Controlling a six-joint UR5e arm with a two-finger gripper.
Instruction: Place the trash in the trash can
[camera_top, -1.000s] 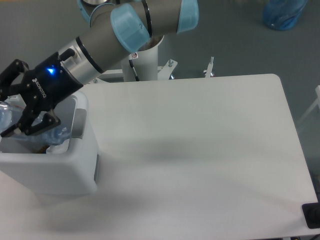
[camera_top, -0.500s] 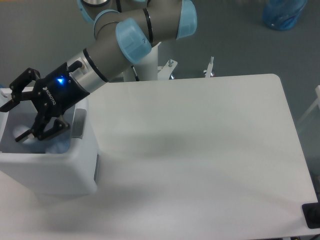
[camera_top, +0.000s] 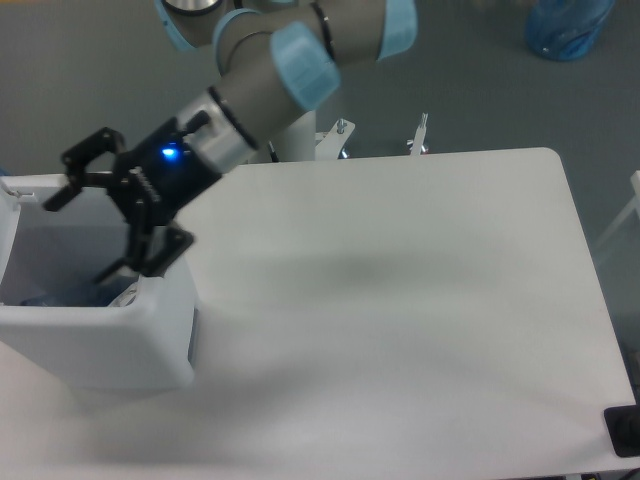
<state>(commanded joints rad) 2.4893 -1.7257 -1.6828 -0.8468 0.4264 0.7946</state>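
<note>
End effector (camera_top: 88, 232) splayed wide, fingers spread, nothing gripped; hung over right part of trash can (camera_top: 90, 345), blue light lit on wrist. Trash can stood at left edge of tabletop (camera_top: 400, 300). Crushed bottle (camera_top: 70, 296) lay inside can, low against near wall, bluish, only partly seen. Paper wad not made out. Blue bag (camera_top: 566, 27) on floor, far right.

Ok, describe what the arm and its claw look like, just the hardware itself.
The arm is built of grey-silver tube sections with light blue caps at the joints and black rings where sections meet. It rises from a white column behind the table. The claw is black, with two angular linkage fingers, a glowing blue light on its body and small white lettering too blurred to read.
</note>
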